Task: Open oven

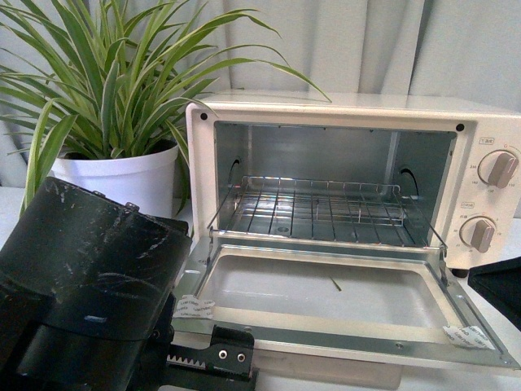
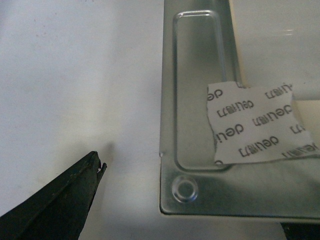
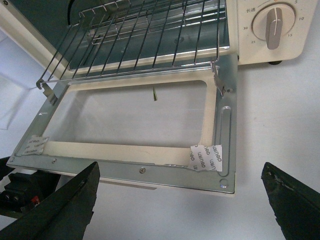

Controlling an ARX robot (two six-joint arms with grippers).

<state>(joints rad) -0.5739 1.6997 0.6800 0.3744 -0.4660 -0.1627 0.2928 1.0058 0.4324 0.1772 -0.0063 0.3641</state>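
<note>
The cream-white oven [image 1: 488,122] stands with its door [image 1: 326,326] folded fully down and flat. Its wire rack [image 1: 313,208] and two knobs [image 1: 497,169] show. My left gripper [image 1: 207,358] is open at the door's front left corner; the left wrist view shows that metal corner [image 2: 200,200] with a taped label [image 2: 255,125] and one black finger [image 2: 55,205] beside it. My right gripper [image 3: 182,200] is open and empty, its fingers [image 3: 65,205] spread just in front of the door's front edge [image 3: 150,172]. The door handle is partly hidden.
A potted spider plant in a white pot [image 1: 122,179] stands left of the oven. The oven sits on a white tabletop [image 3: 270,115]. A grey curtain [image 1: 366,41] hangs behind. The right arm's black edge [image 1: 501,289] shows at the right.
</note>
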